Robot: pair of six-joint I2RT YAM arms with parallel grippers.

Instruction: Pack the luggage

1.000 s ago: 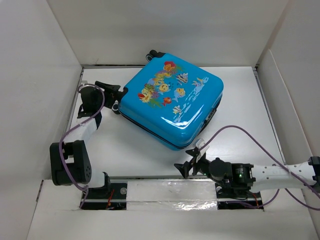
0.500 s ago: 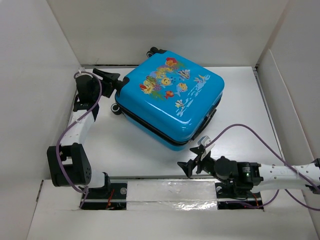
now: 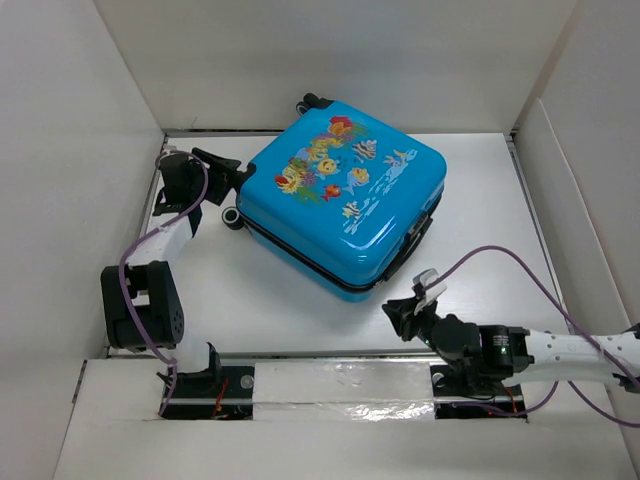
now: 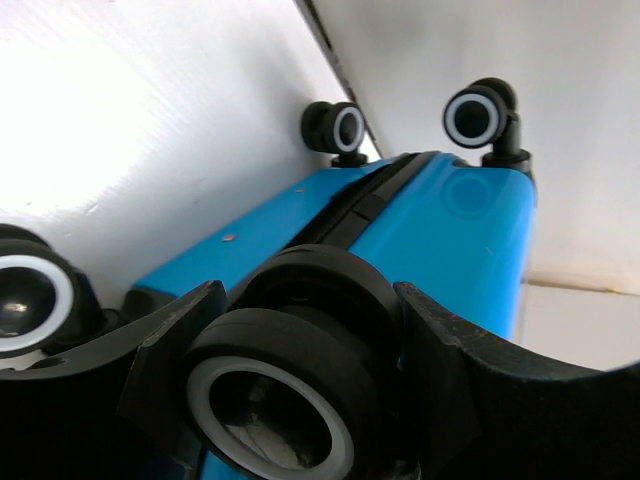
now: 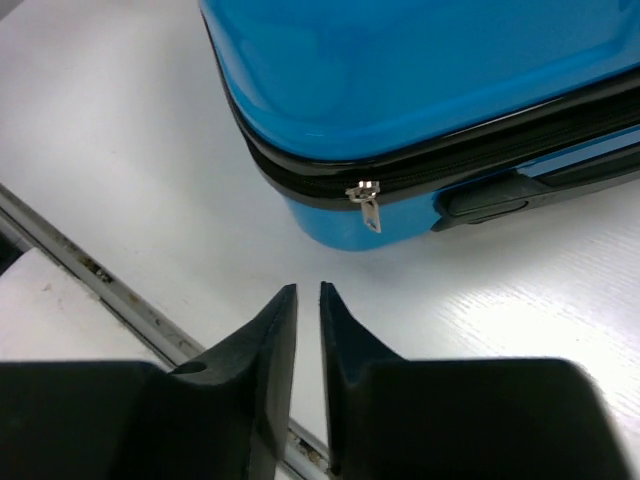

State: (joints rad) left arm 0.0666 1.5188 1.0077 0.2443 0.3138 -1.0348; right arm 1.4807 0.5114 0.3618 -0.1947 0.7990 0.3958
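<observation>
**Closed suitcase on the table, left jaws at a wheel, right jaws nearly shut**

The white table sat inside tall white walls. The luggage lay flat on it, shell closed and fish print up, turned at an angle in the far middle of the table, with one corner pointing toward the near right.

The left gripper was at the suitcase's left corner, on the far left of the table. In the left wrist view its jaws stood moderately apart with a black wheel filling the space between them, both fingers looking pressed to its sides. The right gripper hung low over the near right of the table, just beside the suitcase's near corner and apart from it. Its jaws were almost together, with only a thin slit between them, and held nothing.

Two more wheels stood at the suitcase's far end. A dark recessed handle showed on the side facing the right gripper. A small silver zip pull hung from the black zip at the near corner.
</observation>
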